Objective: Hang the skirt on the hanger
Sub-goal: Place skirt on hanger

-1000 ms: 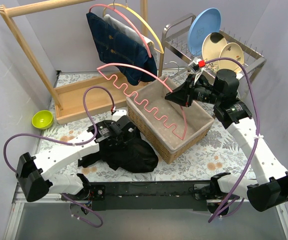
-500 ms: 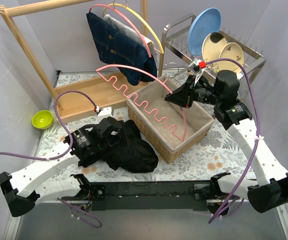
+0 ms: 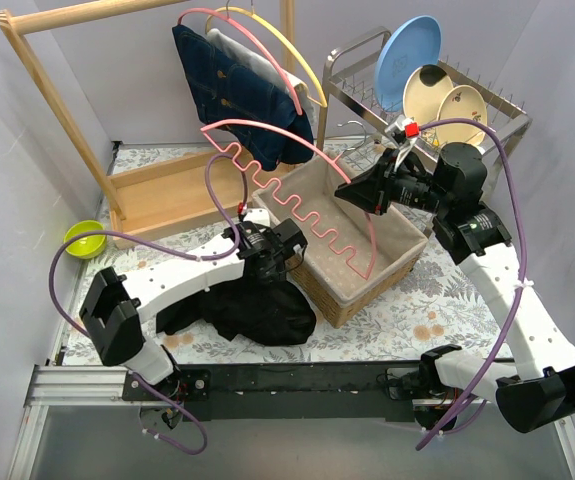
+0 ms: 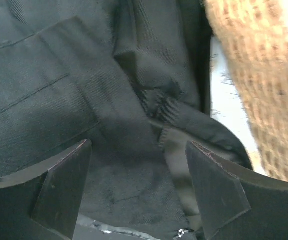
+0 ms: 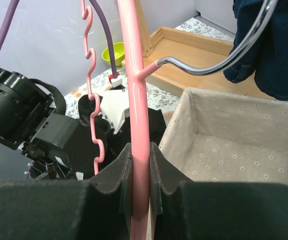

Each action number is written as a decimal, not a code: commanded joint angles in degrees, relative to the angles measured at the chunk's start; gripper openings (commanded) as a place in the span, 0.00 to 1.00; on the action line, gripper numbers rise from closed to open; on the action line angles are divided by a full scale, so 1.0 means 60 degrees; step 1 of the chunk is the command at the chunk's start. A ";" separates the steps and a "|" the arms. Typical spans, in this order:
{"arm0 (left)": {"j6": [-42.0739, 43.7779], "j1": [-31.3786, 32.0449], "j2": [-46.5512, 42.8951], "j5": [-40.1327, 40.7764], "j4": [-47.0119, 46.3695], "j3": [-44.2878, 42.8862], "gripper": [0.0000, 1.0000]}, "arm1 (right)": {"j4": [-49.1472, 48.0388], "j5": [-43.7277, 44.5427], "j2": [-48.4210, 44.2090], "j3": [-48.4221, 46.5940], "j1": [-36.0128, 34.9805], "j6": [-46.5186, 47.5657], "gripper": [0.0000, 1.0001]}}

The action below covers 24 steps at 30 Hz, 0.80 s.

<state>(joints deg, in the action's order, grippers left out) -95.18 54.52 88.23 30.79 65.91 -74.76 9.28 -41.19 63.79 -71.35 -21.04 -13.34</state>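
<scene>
Gripping wavy pink hanger (image 5: 137,115), reaching for crumpled black skirt (image 3: 265,316)

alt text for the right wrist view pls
The right gripper is shut on the pink hanger, whose bar runs straight up the middle of the view. Beyond it, the left arm is low on the left, the lined basket sits right, and a green bowl lies far back.

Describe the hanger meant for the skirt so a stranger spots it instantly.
Find the wicker basket mid-table. Slanting above it is a pink hanger, clamped in the right pincer. Unlike those hung with clothes on the wooden rack, it is bare; its lower bar is wavy.
</scene>
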 commanded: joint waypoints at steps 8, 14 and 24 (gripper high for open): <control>-0.0734 0.0112 0.1774 0.1490 0.1552 -0.0841 0.70 | -0.0521 -0.0093 -0.0392 0.0158 0.0064 -0.0032 0.01; -0.0735 0.0229 0.1513 0.1637 0.2257 -0.0958 0.57 | -0.0565 -0.0137 -0.0363 0.0173 0.0064 -0.0061 0.01; -0.0455 0.0244 -0.0655 0.0729 0.2257 0.0255 0.19 | -0.0653 -0.0181 -0.0334 0.0188 0.0064 -0.0193 0.01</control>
<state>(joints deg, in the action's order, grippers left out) -97.69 55.70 90.30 36.45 76.27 -76.99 9.69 -41.21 63.11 -69.82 -20.73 -13.54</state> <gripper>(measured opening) 0.231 0.200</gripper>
